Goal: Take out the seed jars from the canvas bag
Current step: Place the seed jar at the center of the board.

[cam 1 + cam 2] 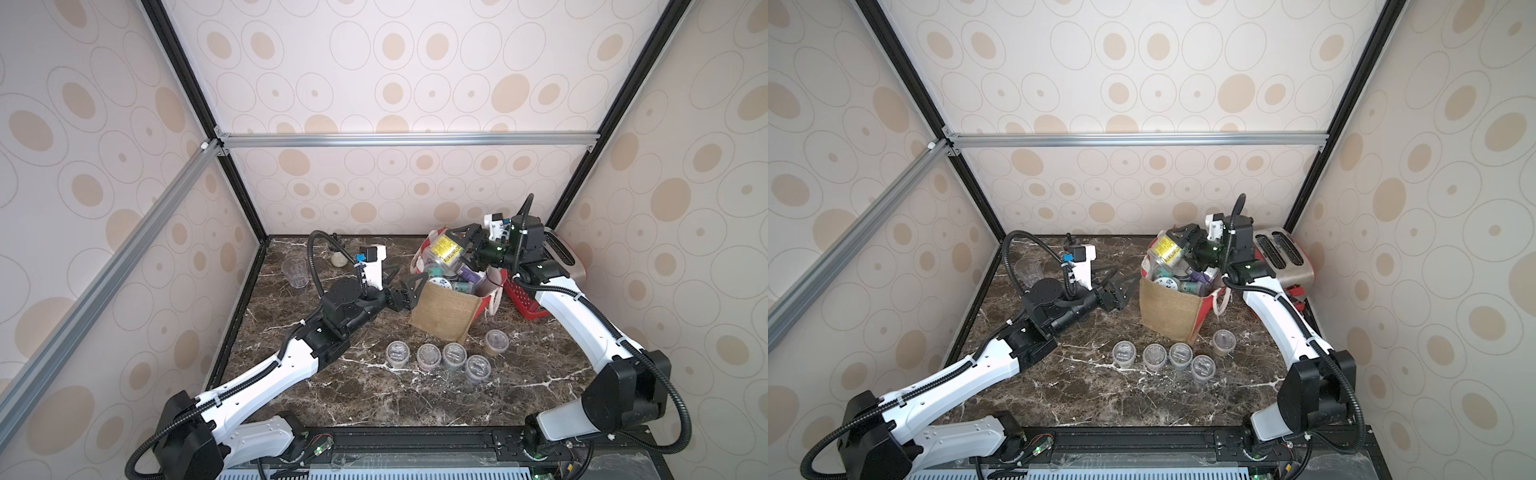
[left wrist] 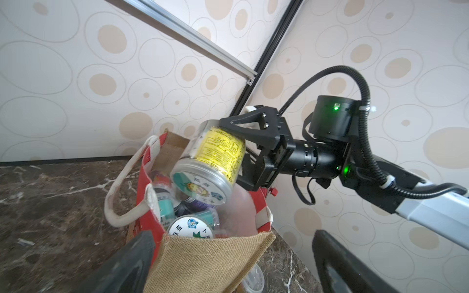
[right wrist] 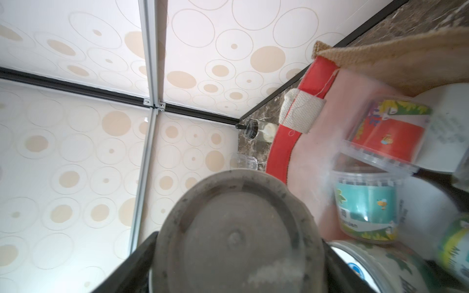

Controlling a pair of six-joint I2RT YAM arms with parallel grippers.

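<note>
Right tool [image 1: 461, 248] grips seed jar [image 2: 198, 186]; yellow label [image 1: 448, 249] partly reads "SUNFLOW".

Overhead stereo pair; wrist close-ups on canvas bag [image 2: 210, 256]

red basket [image 1: 525, 303] mostly hidden behind right arm [image 1: 573, 309], seed jar [image 3: 236, 236] blurred and cut off in right wrist view

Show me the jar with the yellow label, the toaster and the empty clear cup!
yellow-label jar [image 2: 220, 152]: left wrist view, on its yellow label.
toaster [image 1: 1293, 274]: in a top view, on its silver side.
clear cup [image 1: 295, 272]: in a top view, on its faceted wall.
</note>
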